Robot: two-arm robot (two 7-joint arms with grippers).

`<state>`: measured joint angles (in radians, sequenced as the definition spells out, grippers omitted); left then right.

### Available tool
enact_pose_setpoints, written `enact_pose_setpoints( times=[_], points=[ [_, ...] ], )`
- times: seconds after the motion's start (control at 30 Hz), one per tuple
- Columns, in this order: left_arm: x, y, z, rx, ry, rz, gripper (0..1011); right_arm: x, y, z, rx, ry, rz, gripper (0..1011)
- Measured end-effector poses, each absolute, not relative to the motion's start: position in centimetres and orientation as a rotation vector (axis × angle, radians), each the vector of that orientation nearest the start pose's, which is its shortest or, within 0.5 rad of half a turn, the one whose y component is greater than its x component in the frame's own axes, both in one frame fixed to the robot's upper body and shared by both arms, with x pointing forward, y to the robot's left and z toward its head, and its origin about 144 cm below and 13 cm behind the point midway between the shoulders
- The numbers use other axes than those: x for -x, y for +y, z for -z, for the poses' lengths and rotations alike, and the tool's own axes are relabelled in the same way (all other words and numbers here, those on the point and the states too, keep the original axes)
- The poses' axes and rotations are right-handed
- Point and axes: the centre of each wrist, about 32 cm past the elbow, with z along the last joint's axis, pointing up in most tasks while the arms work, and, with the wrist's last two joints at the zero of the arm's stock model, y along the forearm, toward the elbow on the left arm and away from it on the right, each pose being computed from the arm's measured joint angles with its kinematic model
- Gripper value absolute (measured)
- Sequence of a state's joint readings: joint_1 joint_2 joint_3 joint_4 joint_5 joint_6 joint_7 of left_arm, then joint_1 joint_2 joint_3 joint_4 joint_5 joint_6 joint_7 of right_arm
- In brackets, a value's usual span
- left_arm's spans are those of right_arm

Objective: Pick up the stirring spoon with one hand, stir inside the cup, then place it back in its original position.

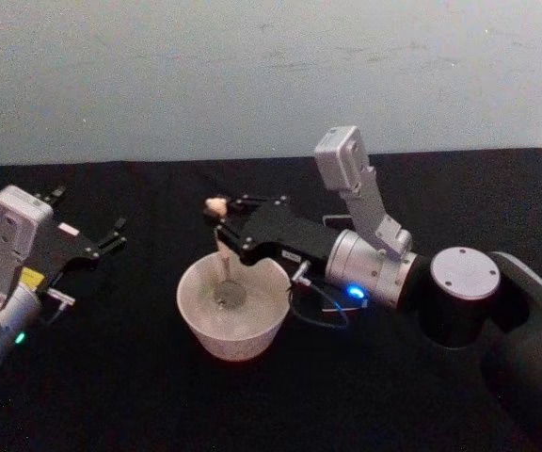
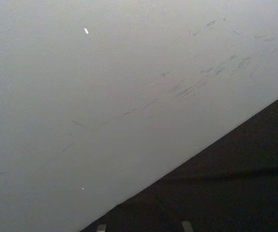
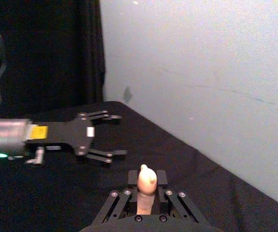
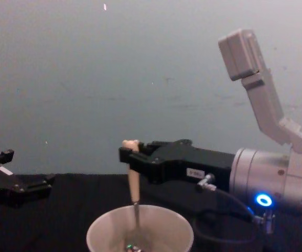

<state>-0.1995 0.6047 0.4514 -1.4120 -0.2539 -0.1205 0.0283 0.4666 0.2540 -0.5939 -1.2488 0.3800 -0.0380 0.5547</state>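
Observation:
The cream-white cup (image 1: 233,337) (image 4: 109,223) stands on the black table near the middle. My right gripper (image 1: 220,226) (image 4: 129,157) (image 3: 146,191) hangs just above the cup's far rim, shut on the cream handle of the stirring spoon (image 1: 220,247) (image 4: 133,186) (image 3: 145,191). The spoon stands nearly upright, its bear-head top above the fingers and its metal bowl (image 1: 227,299) down inside the cup. My left gripper (image 1: 90,226) (image 3: 111,135) (image 4: 28,176) rests open at the table's left, well apart from the cup and holding nothing.
A black cloth covers the table (image 1: 365,395), and a pale wall (image 1: 252,66) rises right behind its far edge. A cable (image 1: 323,306) loops from my right wrist beside the cup. Open tabletop lies between the left gripper and the cup.

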Motion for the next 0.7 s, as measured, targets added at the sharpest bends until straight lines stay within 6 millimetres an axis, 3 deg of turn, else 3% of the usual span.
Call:
enact_pose_setpoints(
  times=[0.27,0.47,0.7],
  points=[
    [-48.9,31.0,-114.0,-0.304,-0.285,-1.248,1001,-55.8,-17.7,-117.3,0.060,-0.051,0.623,227],
    [-48.9,31.0,-114.0,-0.304,-0.285,-1.248,1001,-54.4,-19.2,-117.4,0.054,-0.029,0.621,227],
    [-48.9,31.0,-114.0,-0.305,-0.285,-1.248,1001,-52.6,-19.5,-117.3,0.044,-0.007,0.575,227]
  ],
)
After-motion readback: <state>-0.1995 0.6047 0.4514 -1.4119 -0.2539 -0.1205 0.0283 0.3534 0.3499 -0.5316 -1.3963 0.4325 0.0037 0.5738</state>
